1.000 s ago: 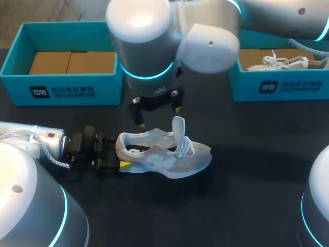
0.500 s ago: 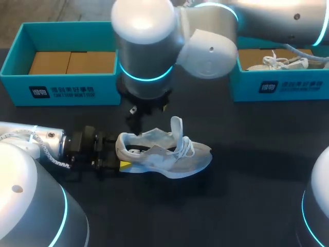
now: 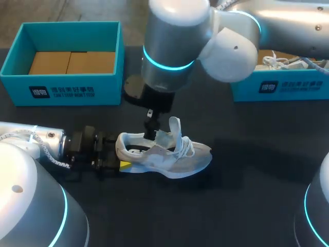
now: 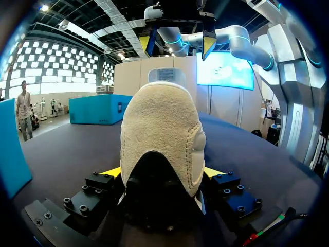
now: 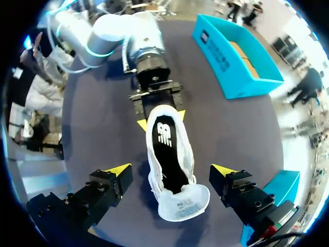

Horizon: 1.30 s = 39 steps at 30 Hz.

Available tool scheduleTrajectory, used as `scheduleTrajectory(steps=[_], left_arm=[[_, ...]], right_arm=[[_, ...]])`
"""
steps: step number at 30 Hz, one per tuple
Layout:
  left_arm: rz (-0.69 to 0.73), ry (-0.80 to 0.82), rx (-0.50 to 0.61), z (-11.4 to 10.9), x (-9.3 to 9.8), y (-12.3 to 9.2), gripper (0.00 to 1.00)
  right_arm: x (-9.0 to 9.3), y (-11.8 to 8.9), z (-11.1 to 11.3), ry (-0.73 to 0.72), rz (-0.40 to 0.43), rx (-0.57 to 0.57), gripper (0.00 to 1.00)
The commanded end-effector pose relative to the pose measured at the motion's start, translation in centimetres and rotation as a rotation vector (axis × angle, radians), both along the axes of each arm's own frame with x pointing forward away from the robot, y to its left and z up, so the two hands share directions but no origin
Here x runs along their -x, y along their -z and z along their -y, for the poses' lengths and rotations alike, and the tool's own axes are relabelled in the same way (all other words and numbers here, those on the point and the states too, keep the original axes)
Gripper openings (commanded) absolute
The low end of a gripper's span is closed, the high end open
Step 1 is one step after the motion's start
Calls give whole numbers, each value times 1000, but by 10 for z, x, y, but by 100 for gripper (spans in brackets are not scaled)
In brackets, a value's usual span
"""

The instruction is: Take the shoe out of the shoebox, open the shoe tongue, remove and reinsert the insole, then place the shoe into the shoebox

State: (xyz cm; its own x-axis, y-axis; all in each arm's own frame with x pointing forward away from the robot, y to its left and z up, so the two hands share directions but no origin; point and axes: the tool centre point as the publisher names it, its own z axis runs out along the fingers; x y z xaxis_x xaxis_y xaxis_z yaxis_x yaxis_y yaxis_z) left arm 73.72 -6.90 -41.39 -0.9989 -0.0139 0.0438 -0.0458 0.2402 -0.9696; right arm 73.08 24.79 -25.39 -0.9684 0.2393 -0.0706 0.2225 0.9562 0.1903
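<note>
A white-grey shoe [image 3: 169, 154] lies on its sole on the dark table, toe to the right, its tongue [image 3: 177, 126] pulled upright. Its black insole [image 5: 167, 134] shows inside. My left gripper [image 3: 121, 154] lies low at the heel, its yellow tips pressing the heel [image 4: 162, 128] from both sides. Directly over the shoe's opening hangs my right gripper [image 5: 169, 170], its fingers wide apart above the shoe without touching it. In the head view its fingers [image 3: 150, 126] dip beside the tongue.
A teal shoebox [image 3: 67, 92] with brown cardboard inside stands at the back left. Another teal box [image 3: 277, 87] at the back right holds a second white shoe [image 3: 282, 62]. The right arm's bulk looms over the table's middle.
My right arm has swung to the right and come down, bringing its gripper over the shoe's opening next to the tongue. The left gripper and the shoe have stayed put.
</note>
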Motion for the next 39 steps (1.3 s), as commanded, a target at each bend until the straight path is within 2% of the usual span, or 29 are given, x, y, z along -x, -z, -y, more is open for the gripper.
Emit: scheduleTrajectory(steps=[1, 5, 11, 12, 14, 15, 16, 20, 36, 39], left_arm=[[0, -2, -3, 1, 0, 2, 0], [0, -2, -3, 1, 0, 2, 0], [0, -2, -3, 1, 0, 2, 0], [0, -2, -3, 1, 0, 2, 0], [0, -2, -3, 1, 0, 2, 0], [0, -2, -3, 1, 0, 2, 0], [0, -2, -3, 1, 0, 2, 0], [0, -2, -3, 1, 0, 2, 0], [0, -2, -3, 1, 0, 2, 0], [0, -2, -3, 1, 0, 2, 0]], right_arm=[[-3, 2, 5, -14, -56, -29, 100], [-3, 2, 5, -14, -56, -29, 100], [-19, 12, 7, -58, -10, -82, 100], [-20, 14, 5, -65, -7, -91, 87], [-22, 17, 3, -67, 1, -93, 46], [-22, 19, 1, -70, 4, -87, 29], [-22, 21, 0, -71, 10, -74, 2], [-23, 30, -7, -77, 0, -36, 0], [-23, 30, -7, -77, 0, -36, 0], [-26, 43, -13, -39, 33, 8, 0]])
